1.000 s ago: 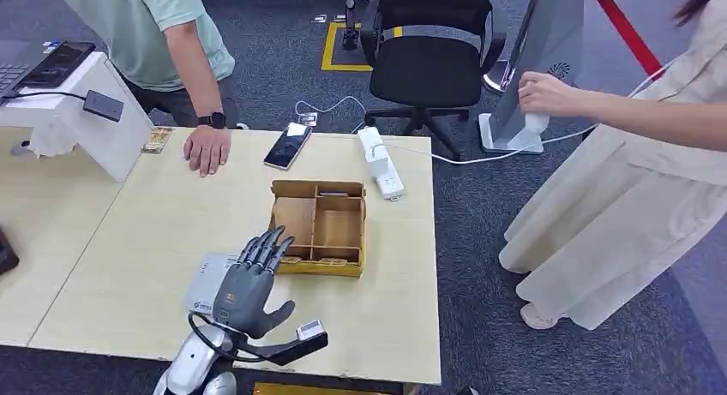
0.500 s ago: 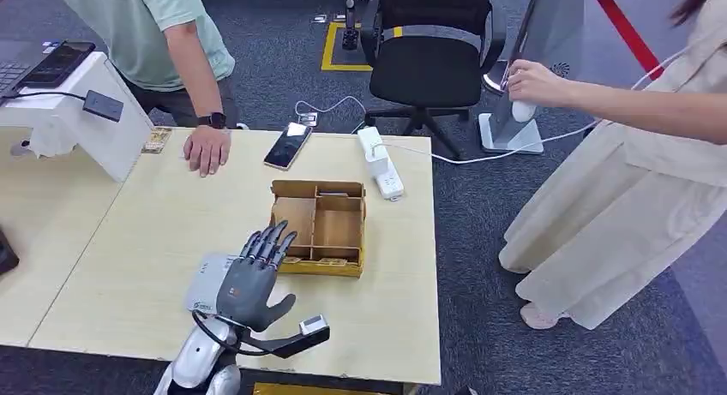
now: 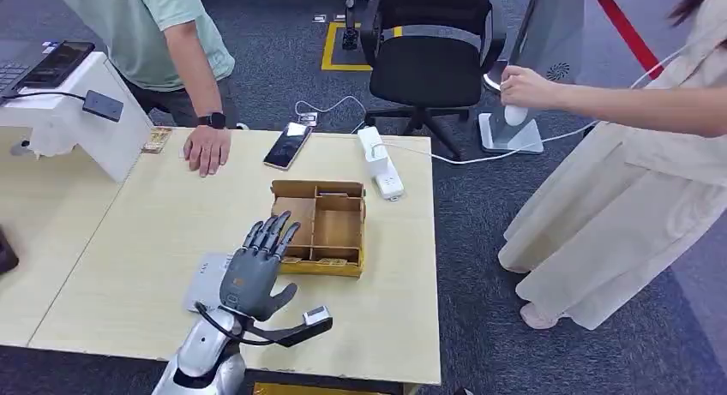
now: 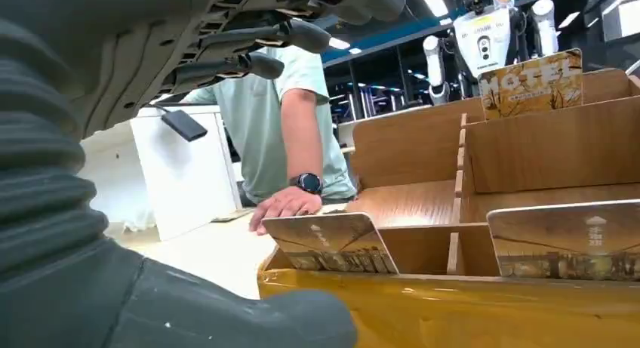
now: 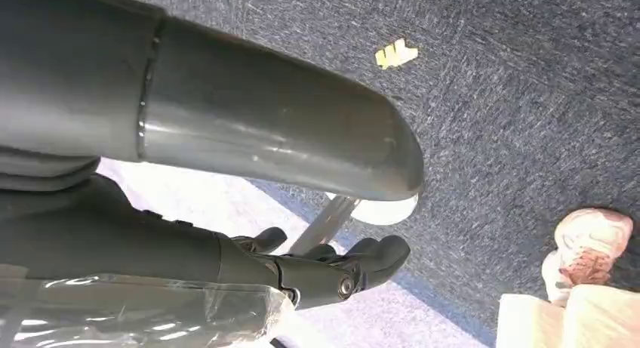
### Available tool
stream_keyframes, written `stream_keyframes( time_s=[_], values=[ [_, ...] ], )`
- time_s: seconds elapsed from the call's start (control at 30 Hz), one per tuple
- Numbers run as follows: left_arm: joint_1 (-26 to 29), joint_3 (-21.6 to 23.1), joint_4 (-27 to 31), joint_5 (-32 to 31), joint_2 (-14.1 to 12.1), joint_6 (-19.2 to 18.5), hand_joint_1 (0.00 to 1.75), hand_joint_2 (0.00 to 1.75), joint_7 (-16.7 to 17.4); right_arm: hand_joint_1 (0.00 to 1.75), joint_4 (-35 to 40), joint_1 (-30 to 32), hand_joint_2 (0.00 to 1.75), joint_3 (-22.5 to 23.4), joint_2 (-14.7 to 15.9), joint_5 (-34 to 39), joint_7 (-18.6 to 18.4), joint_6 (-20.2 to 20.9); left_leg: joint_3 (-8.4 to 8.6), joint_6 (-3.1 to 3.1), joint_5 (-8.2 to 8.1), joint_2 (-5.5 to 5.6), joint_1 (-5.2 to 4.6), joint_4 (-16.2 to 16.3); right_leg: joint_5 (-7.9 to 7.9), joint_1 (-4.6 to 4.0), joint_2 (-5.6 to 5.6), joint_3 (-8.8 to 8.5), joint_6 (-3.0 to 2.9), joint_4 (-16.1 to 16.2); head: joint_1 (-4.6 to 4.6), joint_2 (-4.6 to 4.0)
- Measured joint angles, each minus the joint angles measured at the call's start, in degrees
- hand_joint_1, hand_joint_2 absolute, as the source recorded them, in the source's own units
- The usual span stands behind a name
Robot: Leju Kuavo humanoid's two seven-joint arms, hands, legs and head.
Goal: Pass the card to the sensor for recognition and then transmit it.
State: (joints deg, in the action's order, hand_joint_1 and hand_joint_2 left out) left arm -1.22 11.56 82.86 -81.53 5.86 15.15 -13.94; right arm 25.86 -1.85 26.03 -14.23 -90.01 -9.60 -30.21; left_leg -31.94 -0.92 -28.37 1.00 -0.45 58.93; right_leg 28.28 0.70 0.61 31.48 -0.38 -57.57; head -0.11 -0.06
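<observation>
A: What is the left hand (image 3: 255,273) doing?

B: It hovers over the table (image 3: 129,241) near the front edge, fingers spread, holding nothing.

A: And the card (image 4: 330,241)?

B: It stands in the front left slot of the box (image 3: 319,226), just beyond the fingertips, long axis along the box's front wall. A second card (image 4: 567,238) stands beside it.

A: The right hand (image 5: 332,266)?

B: It hangs low by the floor, open and empty. The left is clearly nearer.

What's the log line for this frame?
left hand: open, over table, fingers at box | cards: in box, none held | right hand: hanging, empty
</observation>
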Motion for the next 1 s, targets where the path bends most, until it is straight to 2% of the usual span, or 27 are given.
stream_keyframes(
  time_s=[0.57,0.7,1.0],
  values=[
    [-1.0,-0.24,-4.0,-1.88,-0.13,0.09,0.0,1.75,0.28,0.0,0.0,0.05,0.0,0.0,0.0,0.0,0.17,-0.04,0.0,0.0,0.0,0.0,0.0,0.0,0.0,0.0,-0.01,-0.01,0.0,0.0,0.02,0.0],
    [-1.31,-0.76,-5.03,-2.58,-0.2,0.35,0.0,1.75,1.25,0.0,0.04,0.18,0.0,0.0,0.0,0.0,0.26,0.0,0.0,0.0,0.0,0.0,0.0,0.0,0.0,0.0,-0.01,0.0,0.0,0.0,0.02,0.02],
    [-2.34,-2.14,-5.99,-2.86,-1.16,0.7,0.0,1.75,1.29,0.0,0.09,0.32,0.0,0.0,0.0,0.0,0.37,0.02,0.0,0.0,0.0,0.0,0.0,0.0,0.0,0.0,0.0,-0.01,0.0,0.0,0.02,0.02]
  ],
)
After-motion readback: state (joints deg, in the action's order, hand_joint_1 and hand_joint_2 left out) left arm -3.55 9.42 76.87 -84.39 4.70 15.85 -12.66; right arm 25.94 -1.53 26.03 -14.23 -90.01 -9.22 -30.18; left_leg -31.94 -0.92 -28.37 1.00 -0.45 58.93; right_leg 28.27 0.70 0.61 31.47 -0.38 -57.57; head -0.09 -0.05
